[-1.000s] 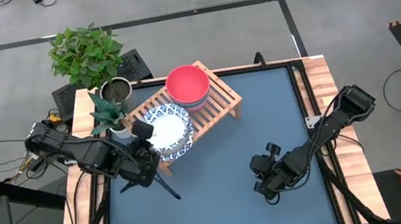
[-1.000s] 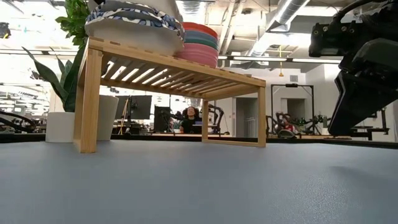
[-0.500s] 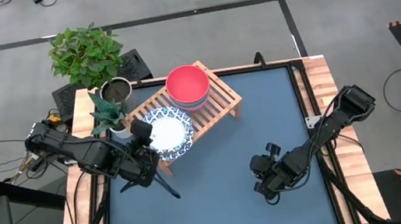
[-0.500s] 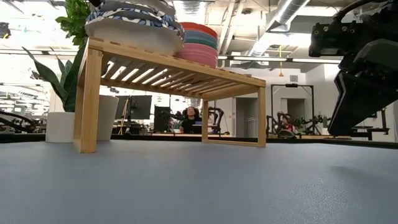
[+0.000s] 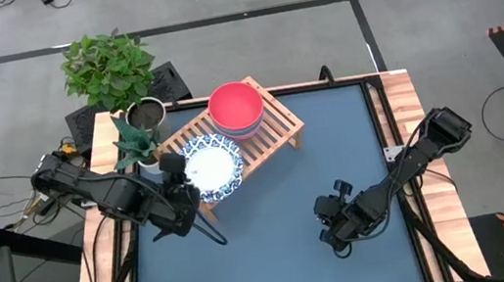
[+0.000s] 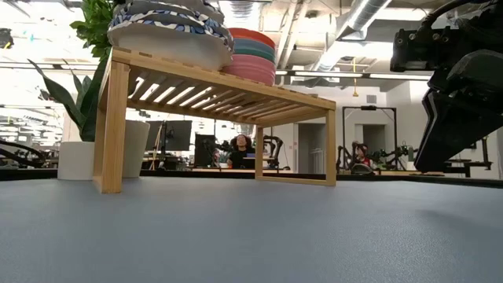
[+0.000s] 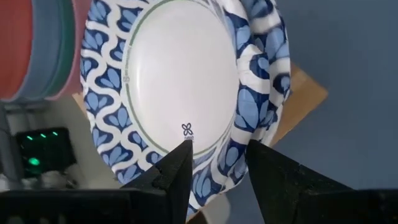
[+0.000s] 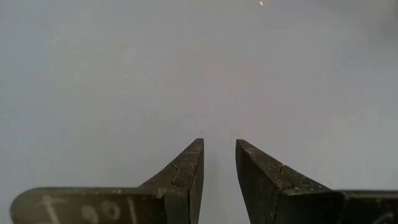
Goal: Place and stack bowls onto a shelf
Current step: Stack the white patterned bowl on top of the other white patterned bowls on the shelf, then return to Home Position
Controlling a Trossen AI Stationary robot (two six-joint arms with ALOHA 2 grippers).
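Evidently I had the left gripper [image 7: 214, 158] spread astride the patterned dish [image 7: 180, 81] rim, releasing it atop its stack on the shelf [image 5: 275, 130]. My right gripper [image 8: 219, 163] waited slightly parted, empty, above the tabletop [image 5: 288, 255].

The left arm reaches in from the left edge, elbow bent, its tool [image 5: 181, 178] at the near left, fingers [image 7: 176, 169] parted with a clear gap. The right arm folds in from the right edge, its tool [image 5: 332, 231] low over the bare tabletop [image 5: 277, 246], fingers [image 8: 186, 171] slightly apart, holding nothing.
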